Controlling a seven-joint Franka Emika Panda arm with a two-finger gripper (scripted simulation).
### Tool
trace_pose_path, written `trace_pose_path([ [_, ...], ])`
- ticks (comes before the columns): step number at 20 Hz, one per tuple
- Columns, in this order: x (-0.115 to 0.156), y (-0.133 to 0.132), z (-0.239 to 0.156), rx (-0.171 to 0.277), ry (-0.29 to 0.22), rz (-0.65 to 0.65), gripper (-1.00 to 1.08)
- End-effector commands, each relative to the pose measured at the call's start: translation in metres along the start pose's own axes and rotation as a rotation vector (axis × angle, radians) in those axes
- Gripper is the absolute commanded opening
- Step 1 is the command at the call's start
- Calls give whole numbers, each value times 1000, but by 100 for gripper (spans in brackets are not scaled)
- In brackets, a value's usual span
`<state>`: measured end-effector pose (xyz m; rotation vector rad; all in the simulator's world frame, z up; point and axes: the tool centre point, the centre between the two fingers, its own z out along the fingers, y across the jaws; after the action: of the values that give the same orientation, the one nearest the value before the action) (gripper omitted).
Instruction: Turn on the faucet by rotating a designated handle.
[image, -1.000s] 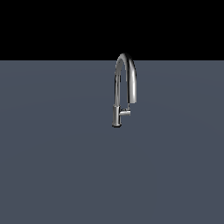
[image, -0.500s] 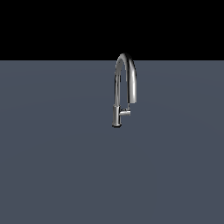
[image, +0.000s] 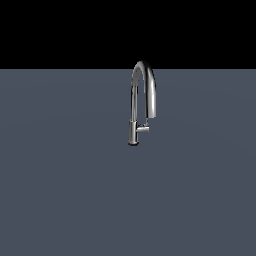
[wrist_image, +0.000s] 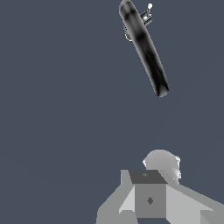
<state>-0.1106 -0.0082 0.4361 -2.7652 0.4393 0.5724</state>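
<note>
A slim chrome faucet (image: 134, 97) stands upright on the flat grey surface, its gooseneck spout arching over toward the exterior view's right. The handle (image: 143, 129), a short chrome stub, sticks out sideways from the base column toward that same side, just below the spout's mouth. The wrist view looks down on the faucet (wrist_image: 146, 48) from above, with the handle (wrist_image: 148, 12) showing as a small bright stub beyond the spout. Grey blocks of my gripper (wrist_image: 149, 194) fill the wrist view's edge, well apart from the faucet, and I cannot make out how the jaws stand. The exterior view shows no arm or gripper.
The grey surface (image: 65, 190) stretches around the faucet on all sides, with a black background behind it. Nothing else stands on it in either view.
</note>
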Motion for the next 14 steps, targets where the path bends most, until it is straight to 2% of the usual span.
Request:
trace_pose_path([
  [1, 16, -1, 1, 31, -36, 29, -100],
  [14, 96, 1, 14, 195, -224, 178, -100],
])
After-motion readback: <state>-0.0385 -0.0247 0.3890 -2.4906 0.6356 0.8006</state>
